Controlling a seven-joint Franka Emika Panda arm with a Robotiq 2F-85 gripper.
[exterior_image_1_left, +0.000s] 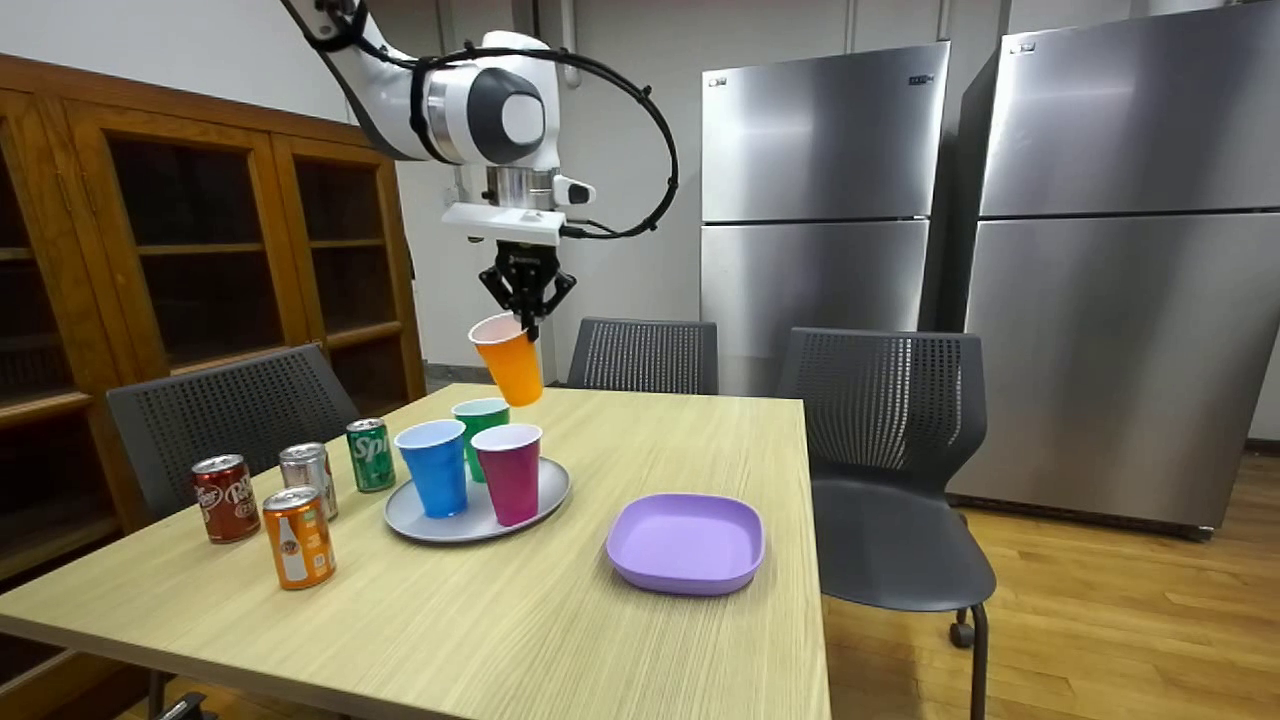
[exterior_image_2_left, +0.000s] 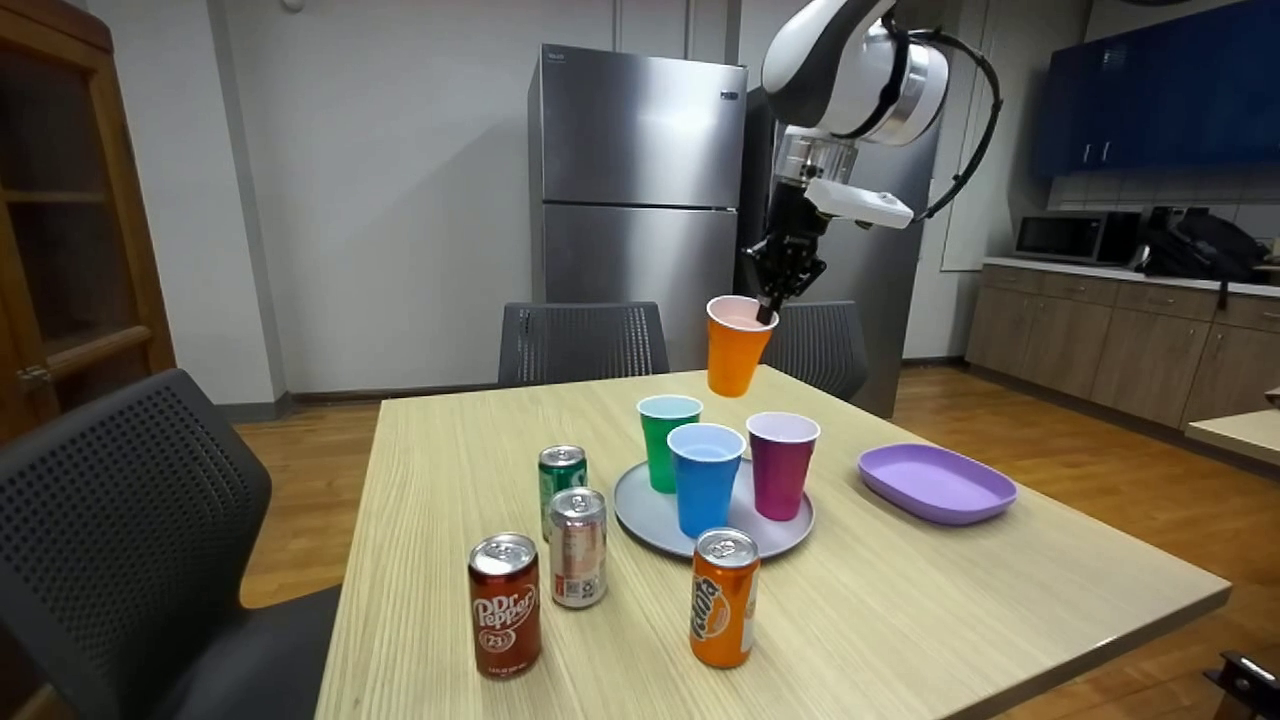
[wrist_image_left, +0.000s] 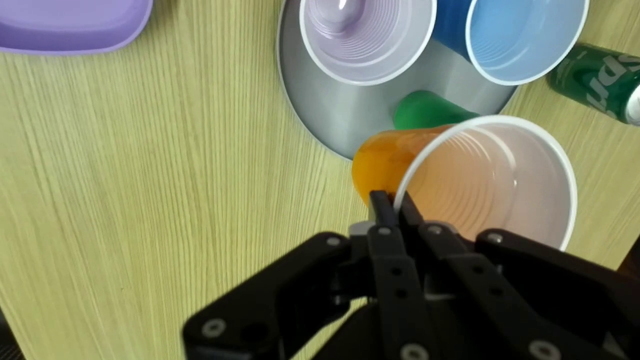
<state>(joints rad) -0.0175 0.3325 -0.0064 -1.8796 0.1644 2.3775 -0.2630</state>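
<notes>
One tapered orange plastic cup (exterior_image_1_left: 512, 368), white inside w/ fine ribbing, hangs tilted over the pale wood-grain table (exterior_image_1_left: 600, 640). The black jointed gripper (wrist_image_left: 395, 204) has its fingers (wrist_image_left: 387, 245) pinching the rim, 1 inside, 1 outside. Nearby, 3 upright tapered plastic cups w/ pale insides, i.e. green cup (exterior_image_2_left: 657, 450), blue cup (exterior_image_2_left: 706, 490), magenta cup (exterior_image_2_left: 782, 475), stand on a round grey plate (exterior_image_1_left: 555, 497). To 1 side of it: 4 cylindrical metal soda cans (exterior_image_2_left: 505, 615), shiny tops; opp. side, a shallow purple dish (exterior_image_1_left: 685, 535) w/ rounded corners. Bkgd, in both exterior views: brushed-steel fridges (exterior_image_1_left: 1110, 350), dark chairs (exterior_image_1_left: 895, 550) w/ perforated backs, brown wood cabinet (exterior_image_1_left: 288, 240) w/ dark panes, honey-coloured plank floor (exterior_image_1_left: 1080, 600).
</notes>
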